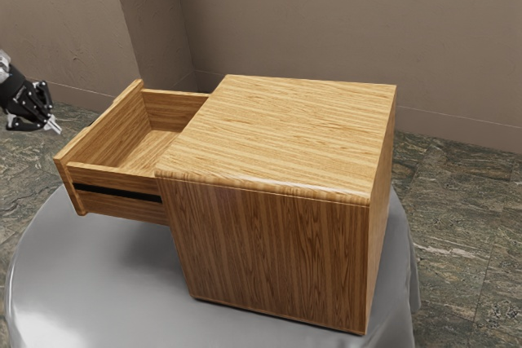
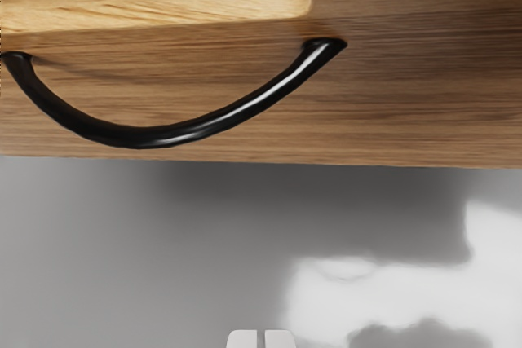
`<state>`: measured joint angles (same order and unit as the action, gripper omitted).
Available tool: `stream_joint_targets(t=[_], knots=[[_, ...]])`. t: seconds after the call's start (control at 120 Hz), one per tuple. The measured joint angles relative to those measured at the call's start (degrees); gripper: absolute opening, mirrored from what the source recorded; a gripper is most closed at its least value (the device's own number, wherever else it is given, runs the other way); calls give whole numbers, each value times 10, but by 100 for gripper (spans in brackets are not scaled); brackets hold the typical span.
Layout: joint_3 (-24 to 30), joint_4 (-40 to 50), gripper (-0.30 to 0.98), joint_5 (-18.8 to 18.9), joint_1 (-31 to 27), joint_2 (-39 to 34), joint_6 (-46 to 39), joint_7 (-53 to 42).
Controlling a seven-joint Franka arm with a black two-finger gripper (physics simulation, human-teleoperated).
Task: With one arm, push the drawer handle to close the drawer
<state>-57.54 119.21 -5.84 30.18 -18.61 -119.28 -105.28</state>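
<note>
1. Exterior view: the wooden drawer cabinet [image 1: 281, 136] stands near the edge of the cloth-covered round table [image 1: 90, 283] at the exterior view's right, squarely on its base, which should help it resist a push.

2. The wooden drawer [image 1: 106, 178] juts well out of the cabinet toward the table's edge at the exterior view's left. A black slide rail [image 1: 118, 193] runs along its side, so it should travel straight if pushed in line.

3. The curved black handle [image 2: 147, 137] is on the outer face of the drawer front [image 2: 424, 79], below the panel's top edge. Both ends meet the wood and the middle bows away, offering a contact point ahead of the panel.

4. The black two-finger gripper [image 1: 53, 126] is clenched on nothing, its fingertips nearly together and apart from the handle. That makes a compact pushing tip; no grasp seems needed.

5. Closing has yet to be achieved; the step in hand looks like lining up. The next move probably calls for centring on the handle, then pressing toward the cabinet. Too low or off-centre, the tips could slip past the bar or twist the drawer.
</note>
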Motion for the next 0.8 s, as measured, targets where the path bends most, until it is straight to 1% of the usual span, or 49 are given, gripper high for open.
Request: stream_joint_targets(t=[0.308,0.625,0.8], knots=[[0,3,-10,-28,8,6,0,-2],[0,-8,-10,-57,22,30,-2,2],[-1,-8,-10,-64,23,38,-11,3]])
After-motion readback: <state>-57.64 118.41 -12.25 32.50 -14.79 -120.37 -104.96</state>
